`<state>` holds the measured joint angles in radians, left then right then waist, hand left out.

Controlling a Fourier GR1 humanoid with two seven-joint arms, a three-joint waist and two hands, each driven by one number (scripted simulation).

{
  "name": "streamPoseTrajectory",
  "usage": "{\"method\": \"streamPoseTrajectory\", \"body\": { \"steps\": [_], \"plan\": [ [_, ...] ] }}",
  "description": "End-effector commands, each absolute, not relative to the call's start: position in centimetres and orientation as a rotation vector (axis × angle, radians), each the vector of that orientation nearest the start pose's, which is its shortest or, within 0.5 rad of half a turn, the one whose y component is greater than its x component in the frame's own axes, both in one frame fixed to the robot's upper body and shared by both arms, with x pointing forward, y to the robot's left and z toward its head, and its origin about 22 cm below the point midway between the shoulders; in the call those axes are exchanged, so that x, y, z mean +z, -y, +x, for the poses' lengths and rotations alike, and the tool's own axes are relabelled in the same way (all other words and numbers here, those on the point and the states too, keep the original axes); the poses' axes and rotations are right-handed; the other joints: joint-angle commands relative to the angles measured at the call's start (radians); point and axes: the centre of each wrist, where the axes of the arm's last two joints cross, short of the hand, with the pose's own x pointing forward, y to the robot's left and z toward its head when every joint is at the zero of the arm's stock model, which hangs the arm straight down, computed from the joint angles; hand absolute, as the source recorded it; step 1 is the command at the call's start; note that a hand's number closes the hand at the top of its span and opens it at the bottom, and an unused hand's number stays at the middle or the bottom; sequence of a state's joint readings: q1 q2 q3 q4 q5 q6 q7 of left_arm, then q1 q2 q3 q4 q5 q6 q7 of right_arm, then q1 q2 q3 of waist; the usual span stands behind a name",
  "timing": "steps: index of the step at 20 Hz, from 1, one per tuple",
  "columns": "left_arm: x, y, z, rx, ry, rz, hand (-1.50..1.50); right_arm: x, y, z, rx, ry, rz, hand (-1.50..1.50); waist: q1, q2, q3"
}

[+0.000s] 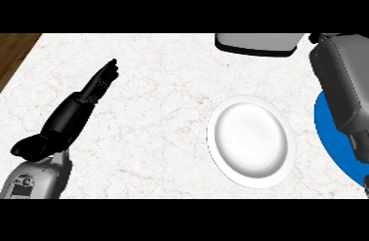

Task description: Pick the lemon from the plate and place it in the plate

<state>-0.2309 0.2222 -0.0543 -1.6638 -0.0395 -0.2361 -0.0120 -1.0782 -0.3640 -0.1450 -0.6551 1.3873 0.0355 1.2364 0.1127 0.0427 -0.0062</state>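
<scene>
Left grey forearm [32, 179] enters from the lower left corner; its black left hand [75, 106] extends diagonally up and to the right, fingers straight and together, tips uppermost. Right grey forearm [346, 84] runs along the right edge, from the top downward; its hand is not visible.

Open counter [158, 89]: bare marble between left hand [90, 96] and white plate [251, 140].
Right side: forearm [346, 84] covers blue plate [333, 137].
Far edge: grey object [258, 43].
</scene>
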Motion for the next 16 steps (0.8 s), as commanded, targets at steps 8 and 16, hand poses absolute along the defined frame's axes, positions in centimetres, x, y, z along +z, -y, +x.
{"method": "streamPoseTrajectory", "body": {
  "steps": [8, 16],
  "plan": [
    [9.0, -24.0, 29.1, -0.523, 1.822, -0.04, 0.0, 20.6, 27.3, 46.5, -0.141, 0.145, -1.81, 1.5, -0.028, -0.009, 0.003],
    [8.6, -24.6, 29.1, -0.498, 1.813, -0.01, 0.0, 18.3, 30.2, 45.3, -0.302, 0.189, -1.864, 1.5, -0.062, -0.015, 0.006]
  ]
}}
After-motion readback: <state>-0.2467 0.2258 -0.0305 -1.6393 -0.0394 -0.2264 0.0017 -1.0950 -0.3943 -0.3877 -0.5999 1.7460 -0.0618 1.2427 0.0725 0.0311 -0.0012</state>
